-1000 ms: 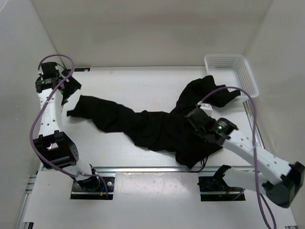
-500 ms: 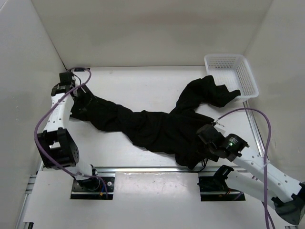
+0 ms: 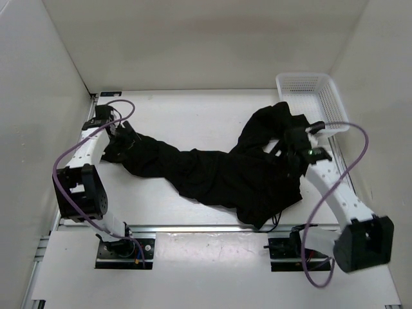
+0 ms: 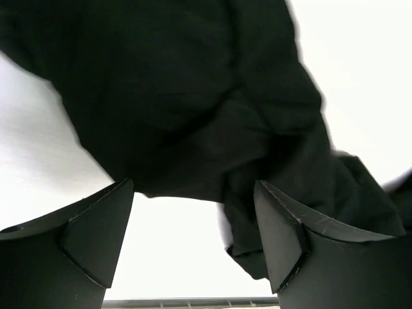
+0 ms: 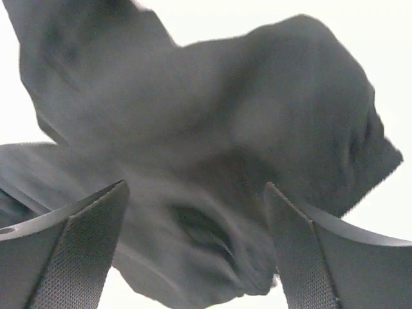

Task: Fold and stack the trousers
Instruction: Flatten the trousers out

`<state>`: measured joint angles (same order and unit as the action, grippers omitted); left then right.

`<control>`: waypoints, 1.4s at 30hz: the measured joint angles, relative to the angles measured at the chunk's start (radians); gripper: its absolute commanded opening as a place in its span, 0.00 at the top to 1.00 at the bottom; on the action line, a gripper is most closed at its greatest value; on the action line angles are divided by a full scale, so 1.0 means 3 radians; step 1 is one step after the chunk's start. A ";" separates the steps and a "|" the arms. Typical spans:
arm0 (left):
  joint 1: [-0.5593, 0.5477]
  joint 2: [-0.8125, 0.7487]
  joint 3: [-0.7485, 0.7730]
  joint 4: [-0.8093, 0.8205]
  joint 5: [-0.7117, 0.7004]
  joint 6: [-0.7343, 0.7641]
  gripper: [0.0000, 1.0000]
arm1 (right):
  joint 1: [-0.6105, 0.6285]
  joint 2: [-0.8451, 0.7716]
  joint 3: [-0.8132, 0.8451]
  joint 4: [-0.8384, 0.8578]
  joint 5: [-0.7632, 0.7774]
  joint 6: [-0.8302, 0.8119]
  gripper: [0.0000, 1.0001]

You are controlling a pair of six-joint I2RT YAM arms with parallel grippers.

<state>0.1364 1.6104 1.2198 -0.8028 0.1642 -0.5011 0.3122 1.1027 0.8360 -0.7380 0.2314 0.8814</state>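
The left gripper (image 4: pixel 192 193), spread, hovers at one leg end of the trousers (image 3: pixel 219 174); we see the right gripper (image 5: pixel 194 187), spread, over the other leg.

The white worktop (image 3: pixel 193 116) is boxed in by a plain white back wall (image 3: pixel 206 45), a left wall (image 3: pixel 38 96) and a right wall (image 3: pixel 380 71). Light falls soft and even, and shadows are faint. In the left wrist view the worktop shows bright between the left fingers (image 4: pixel 96 238), with a grey metal rail (image 4: pixel 187 301) at its edge below the gap.
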 measured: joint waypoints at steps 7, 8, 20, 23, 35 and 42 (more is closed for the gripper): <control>-0.0092 -0.0158 0.0183 0.0053 0.0028 0.0041 0.14 | -0.0950 0.1031 0.1144 0.0415 -0.0264 -0.0657 0.11; -0.0095 -0.0163 0.0201 0.0056 0.0029 0.0048 0.14 | -0.1052 0.1129 0.1202 0.0464 -0.0327 -0.0718 0.11; -0.0203 -0.0170 0.0303 -0.0020 0.0029 0.0099 0.13 | -0.1399 0.1869 0.1736 0.0551 -0.0554 -0.1099 0.30; -0.0207 -0.0170 0.0305 -0.0032 0.0028 0.0102 0.11 | -0.1504 0.2028 0.1857 0.0584 -0.0589 -0.1148 0.41; -0.0226 -0.0170 0.0305 -0.0043 0.0024 0.0102 0.11 | -0.1532 0.2202 0.1974 0.0617 -0.0636 -0.1240 0.53; -0.0226 -0.0170 0.0305 -0.0046 0.0017 0.0103 0.10 | -0.1532 0.2281 0.2042 0.0627 -0.0657 -0.1275 0.79</control>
<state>0.0685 1.5593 1.3113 -0.8165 0.1692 -0.4702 -0.1474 1.7870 1.4487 -0.5499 0.0341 0.4988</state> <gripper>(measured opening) 0.895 0.235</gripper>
